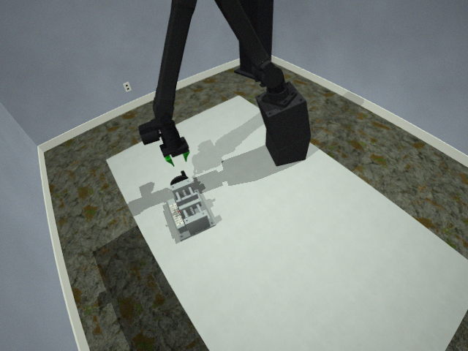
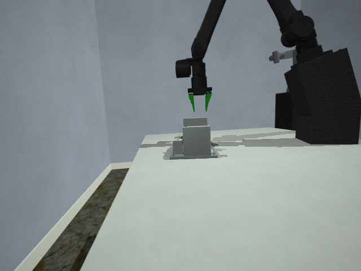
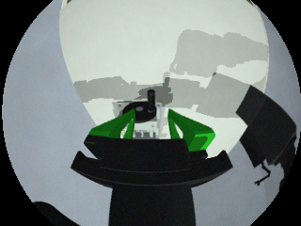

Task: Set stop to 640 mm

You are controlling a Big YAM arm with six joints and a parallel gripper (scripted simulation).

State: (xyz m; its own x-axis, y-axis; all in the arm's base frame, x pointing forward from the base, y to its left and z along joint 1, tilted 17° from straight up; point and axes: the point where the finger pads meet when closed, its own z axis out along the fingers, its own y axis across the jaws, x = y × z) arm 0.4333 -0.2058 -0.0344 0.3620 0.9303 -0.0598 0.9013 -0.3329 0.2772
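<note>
A small grey stop fixture (image 1: 190,209) sits on the white table near its left edge. It has rails, a sliding block and a scale strip with small marks (image 1: 174,215) on its left side. A black handwheel (image 1: 178,177) with a small crank knob stands at its far end. My gripper (image 1: 177,159) has green fingers, is open and empty, and hangs a little above the handwheel, apart from it. In the exterior view the gripper (image 2: 199,110) hovers just above the fixture (image 2: 194,139). In the wrist view the handwheel (image 3: 143,111) shows between the fingertips.
The arm's black base block (image 1: 286,126) stands on the table's far right side. The table's left edge drops to a mottled floor (image 1: 75,189) bounded by a low white rim.
</note>
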